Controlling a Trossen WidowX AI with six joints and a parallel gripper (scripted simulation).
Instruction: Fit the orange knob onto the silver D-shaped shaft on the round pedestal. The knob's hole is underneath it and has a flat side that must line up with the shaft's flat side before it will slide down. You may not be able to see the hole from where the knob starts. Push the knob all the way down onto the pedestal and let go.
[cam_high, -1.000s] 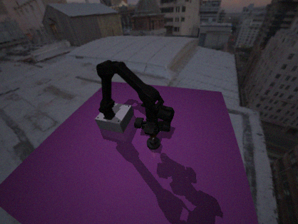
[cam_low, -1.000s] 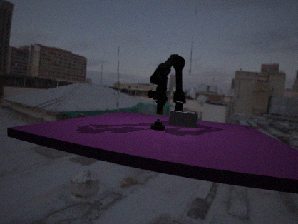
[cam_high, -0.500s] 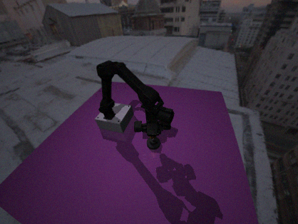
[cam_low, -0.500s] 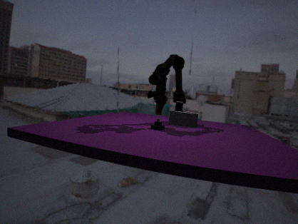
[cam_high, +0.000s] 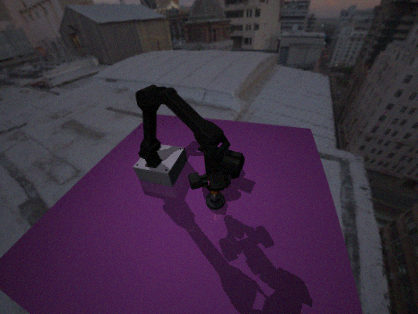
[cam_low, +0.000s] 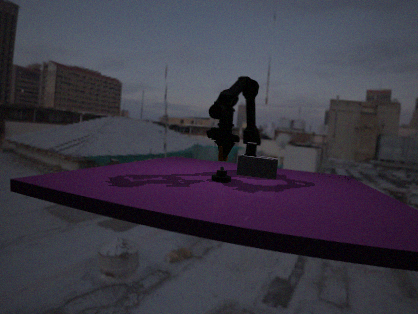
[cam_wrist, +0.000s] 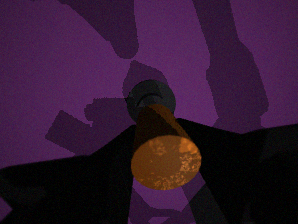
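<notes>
My gripper (cam_high: 215, 189) (cam_low: 222, 150) (cam_wrist: 156, 125) is shut on the orange knob (cam_wrist: 164, 149) (cam_high: 214, 192) (cam_low: 221, 154), which hangs straight down from the fingers. The dark round pedestal (cam_wrist: 150, 98) (cam_high: 215, 201) (cam_low: 221, 176) sits on the purple table (cam_high: 280, 210) (cam_low: 150, 200) right below the knob. In the wrist view the knob's lower end overlaps the pedestal's middle and hides the silver shaft. In the exterior view a gap shows between the knob and the pedestal. The knob's hole is out of sight.
The arm's grey base block (cam_high: 161, 165) (cam_low: 257, 166) stands on the table to the left of the pedestal in the top view. The arm's dark shadows lie across the table. The table edges drop off to a rooftop.
</notes>
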